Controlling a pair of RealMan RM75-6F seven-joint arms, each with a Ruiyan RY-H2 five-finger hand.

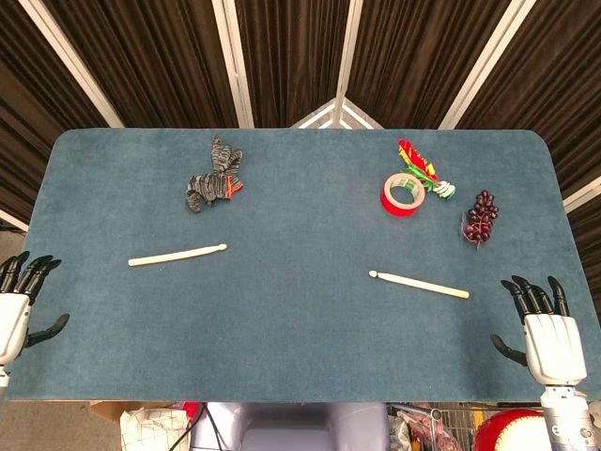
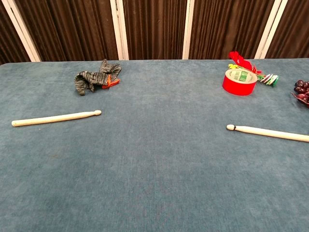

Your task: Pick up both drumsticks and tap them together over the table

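Two pale wooden drumsticks lie flat on the blue table. The left drumstick points its tip toward the centre. The right drumstick lies with its tip toward the centre too. My left hand hovers at the table's left edge, fingers spread, holding nothing, well left of its stick. My right hand sits at the near right corner, fingers spread and empty, a short way right of the right stick's butt. The chest view shows neither hand.
A grey striped knitted glove lies at the back left. A red tape roll, a colourful feather shuttlecock and dark grapes sit at the back right.
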